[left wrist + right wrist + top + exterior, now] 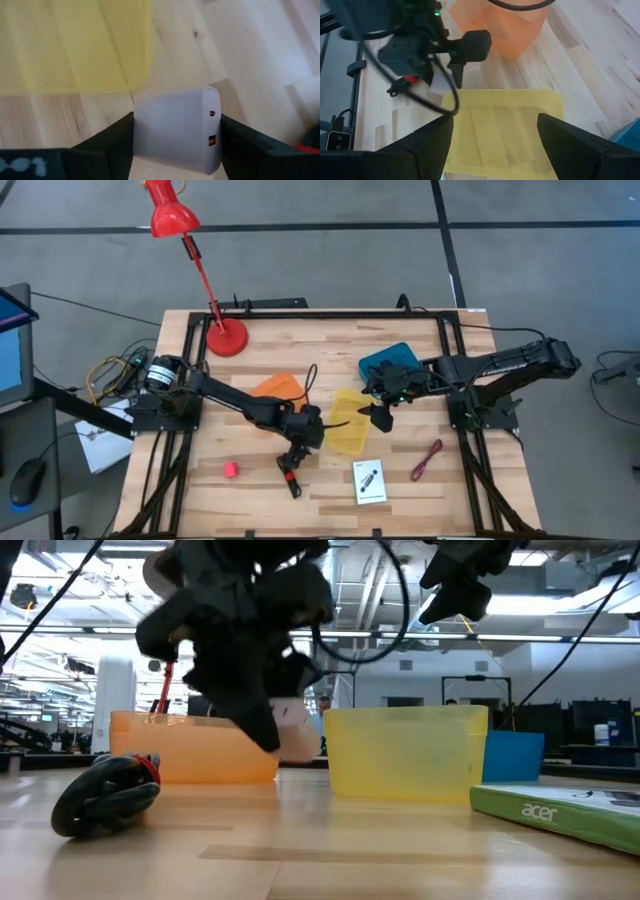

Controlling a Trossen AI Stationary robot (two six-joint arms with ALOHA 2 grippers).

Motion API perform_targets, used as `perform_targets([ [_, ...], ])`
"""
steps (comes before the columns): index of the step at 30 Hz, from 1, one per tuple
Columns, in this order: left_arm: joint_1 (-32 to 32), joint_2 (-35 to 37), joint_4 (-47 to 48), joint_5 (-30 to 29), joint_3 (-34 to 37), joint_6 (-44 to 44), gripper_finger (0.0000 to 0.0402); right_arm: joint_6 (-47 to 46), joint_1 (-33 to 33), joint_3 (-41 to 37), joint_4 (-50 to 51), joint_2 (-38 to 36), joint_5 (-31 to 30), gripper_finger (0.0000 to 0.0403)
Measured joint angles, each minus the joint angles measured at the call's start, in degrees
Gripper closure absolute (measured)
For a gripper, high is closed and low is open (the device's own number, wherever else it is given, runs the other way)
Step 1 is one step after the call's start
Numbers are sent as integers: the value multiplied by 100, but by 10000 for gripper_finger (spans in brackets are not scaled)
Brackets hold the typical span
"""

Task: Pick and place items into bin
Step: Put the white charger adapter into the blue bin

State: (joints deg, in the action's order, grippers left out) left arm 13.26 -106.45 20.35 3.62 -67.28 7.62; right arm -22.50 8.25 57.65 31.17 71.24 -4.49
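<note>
Notably, the left gripper [176,131] was clamped on a white block [176,129] with two small ports on one face, a dark finger pressed to each side of it. In the high view this gripper [308,427] hung over the table just beside the yellow bin [350,421], on the side toward the orange bin [275,387]. The low view showed the white block [296,732] held clear of the wood, between the orange bin [190,745] and the yellow bin [405,751].

The right gripper [495,135] was spread wide and carried nothing, its fingers framing the yellow bin [505,130] beneath. From above it [380,416] sat at that bin's edge nearest the blue bin [388,360].

The black-and-red stick tool [289,473] lay on the table near the front edge, close below the left gripper. The low view showed its dark rounded end with a red band [105,795] resting on the wood. A small pink cube [230,470] lay to its left, apart from it. The white card with a black picture [370,481] lay flat in front of the yellow bin. The dark red cord [427,459] lay to the right of the card. A red desk lamp [226,337] stood at the table's back left.
</note>
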Motion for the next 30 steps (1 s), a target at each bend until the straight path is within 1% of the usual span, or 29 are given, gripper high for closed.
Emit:
perform_targets([
  [2, 25, 0, 536, -29, -312, 47, 184, -2, 0, 0, -2, 0, 0, 117],
  [5, 41, 0, 1492, -278, -809, 69, 184, -40, 0, 0, 7, 0, -6, 117],
  [10, 39, 0, 2939, -1034, -1728, 133, 180, -86, -51, 0, 203, 0, -189, 117],
  [12, 40, 0, 3187, -1518, -2106, 310, 180, -133, -61, 0, 365, 0, -328, 117],
  [14, -18, 14, 3136, -1968, -2414, 661, 181, -360, -57, 0, 585, 0, -524, 117],
  [16, -148, 17, 2996, -2187, -2642, 960, 180, -807, -8, 0, 972, 0, -735, 117],
  [18, -368, 17, 2737, -2154, -2776, 1166, 180, -1243, 91, 0, 1667, 0, -834, 117],
  [20, -626, 17, 2536, -1920, -2865, 1407, 180, -1824, 296, 0, 2489, 0, -922, 117],
  [23, -1037, 12, 1957, -1466, -2872, 1860, 180, -3038, 881, 0, 3553, -2, -1321, 117],
  [25, -1301, -2, 1469, -1114, -2875, 2187, 180, -3771, 1384, -1, 3909, -2, -1466, 117],
  [27, -1537, -45, 988, -852, -2885, 2441, 179, -4429, 1892, 0, 3995, -17, -1531, 117],
  [30, -1879, -74, 618, -447, -2882, 2637, 179, -5410, 2581, 0, 4160, -57, -1651, 117],
])
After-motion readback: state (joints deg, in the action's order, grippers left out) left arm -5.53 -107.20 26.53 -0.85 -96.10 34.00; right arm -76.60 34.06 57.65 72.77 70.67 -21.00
